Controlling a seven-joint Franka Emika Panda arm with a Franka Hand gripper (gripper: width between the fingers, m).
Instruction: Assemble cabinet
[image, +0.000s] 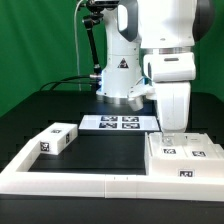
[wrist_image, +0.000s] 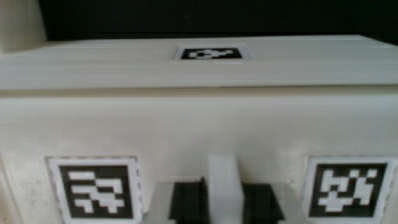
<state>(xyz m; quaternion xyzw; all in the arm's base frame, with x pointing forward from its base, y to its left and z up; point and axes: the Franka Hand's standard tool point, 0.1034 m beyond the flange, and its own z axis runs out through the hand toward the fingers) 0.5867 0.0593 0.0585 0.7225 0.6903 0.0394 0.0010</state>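
Jaws narrow, pinched on a thin white strip of the cabinet box (image: 185, 160), 1 small block (image: 56, 139) well apart

Ref = marker board (image: 112, 122): the small cabinet block (image: 57, 139) lies fwd of it toward the exterior view's left, the cabinet box (image: 186, 158) fwd of it toward the exterior view's right, well apart from the block. Fwd of both runs the border rail (image: 85, 183), which also goes up that view's left side past the block, w/ the box at its right end. Behind the board stands the robot base (image: 118, 75).
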